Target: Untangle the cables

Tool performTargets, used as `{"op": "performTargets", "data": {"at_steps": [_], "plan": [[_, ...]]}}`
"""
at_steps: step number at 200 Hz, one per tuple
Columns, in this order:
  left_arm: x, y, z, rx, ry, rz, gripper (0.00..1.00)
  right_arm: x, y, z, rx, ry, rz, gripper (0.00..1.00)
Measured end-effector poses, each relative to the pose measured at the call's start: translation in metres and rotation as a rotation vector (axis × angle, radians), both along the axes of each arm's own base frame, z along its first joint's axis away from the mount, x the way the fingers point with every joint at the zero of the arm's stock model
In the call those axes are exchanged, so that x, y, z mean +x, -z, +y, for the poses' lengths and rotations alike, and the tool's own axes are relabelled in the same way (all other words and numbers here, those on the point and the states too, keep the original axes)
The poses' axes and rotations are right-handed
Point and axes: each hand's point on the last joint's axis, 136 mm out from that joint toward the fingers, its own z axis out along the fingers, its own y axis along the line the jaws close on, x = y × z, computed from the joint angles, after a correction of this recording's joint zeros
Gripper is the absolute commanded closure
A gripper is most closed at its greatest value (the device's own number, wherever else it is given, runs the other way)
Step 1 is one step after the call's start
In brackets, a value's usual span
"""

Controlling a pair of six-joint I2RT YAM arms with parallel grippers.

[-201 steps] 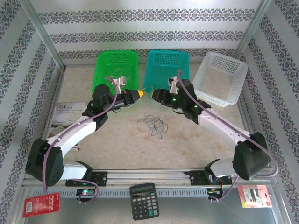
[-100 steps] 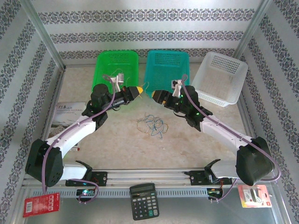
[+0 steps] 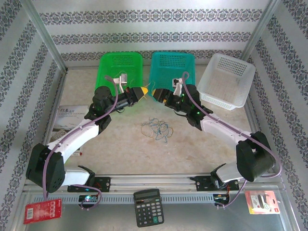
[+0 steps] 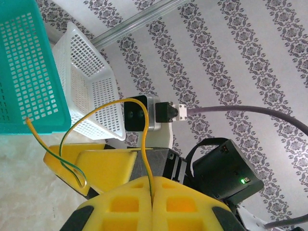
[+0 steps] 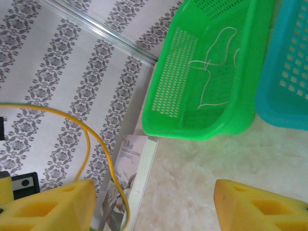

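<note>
A yellow cable (image 4: 108, 104) with a thin green stripe is pinched in my left gripper (image 4: 152, 190), which is shut on it; the cable arcs up and loops down over the right gripper's yellow fingers (image 4: 96, 163). In the right wrist view the same yellow cable (image 5: 96, 140) curves down just inside the left finger of my right gripper (image 5: 154, 211), whose jaws stand wide open. In the top view, both grippers hover tip to tip, left gripper (image 3: 142, 91), right gripper (image 3: 156, 93), above the table in front of the baskets. A tangle of thin cables (image 3: 156, 129) lies on the table below them.
A green basket (image 3: 120, 67) holding a whitish wire (image 5: 215, 65), a teal basket (image 3: 172, 65) and a tilted white basket (image 3: 226, 77) line the back. A book (image 3: 70, 117) lies at the left. A calculator (image 3: 148, 207) sits on the front rail.
My right gripper has opened wider and moved only slightly, still close to the left gripper's tips. The left gripper stays shut on the yellow cable, shifted slightly.
</note>
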Motion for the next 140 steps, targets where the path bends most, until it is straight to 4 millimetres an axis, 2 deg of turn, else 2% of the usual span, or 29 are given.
{"op": "performTargets", "data": {"at_steps": [96,140], "plan": [[-0.002,-0.005,-0.003,-0.020,0.009,-0.005,1.00,0.014,-0.016,0.009,0.036,0.001,-0.025,0.37],[-0.004,-0.013,-0.008,-0.045,0.024,-0.019,1.00,0.024,-0.005,0.014,0.035,0.003,-0.002,0.48]]}}
